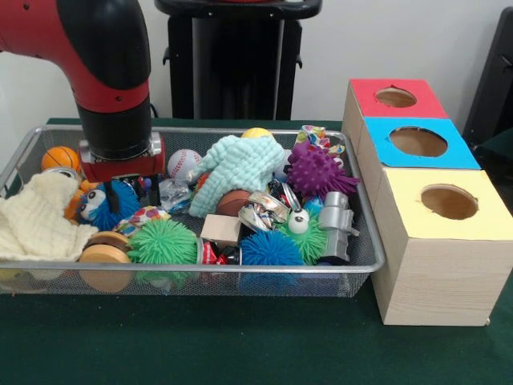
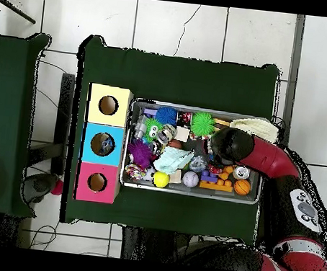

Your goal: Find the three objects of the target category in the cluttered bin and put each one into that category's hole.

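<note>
The wire mesh bin (image 1: 200, 271) sits on the green table, full of mixed toys; it also shows in the overhead view (image 2: 189, 193). The pale wooden box stands beside it with the blue-panelled hole (image 1: 418, 141) in the middle, seen from above too (image 2: 102, 143). My gripper (image 1: 128, 192) is lowered into the bin's left part in the front view, just above a blue fuzzy toy with eyes (image 1: 108, 204), between an orange basketball (image 1: 61, 158) and a baseball (image 1: 183, 163). In the overhead view the arm (image 2: 255, 154) hides the gripper.
The bin also holds a purple spiky ball (image 1: 314, 172), green (image 1: 163, 241) and blue (image 1: 270, 249) spiky balls, a mint cloth (image 1: 236, 164), a cream cloth (image 1: 40, 216), a wooden block (image 1: 220, 228) and a grey plastic piece (image 1: 337, 220). Red (image 1: 395, 97) and yellow (image 1: 449, 201) holes flank the blue one.
</note>
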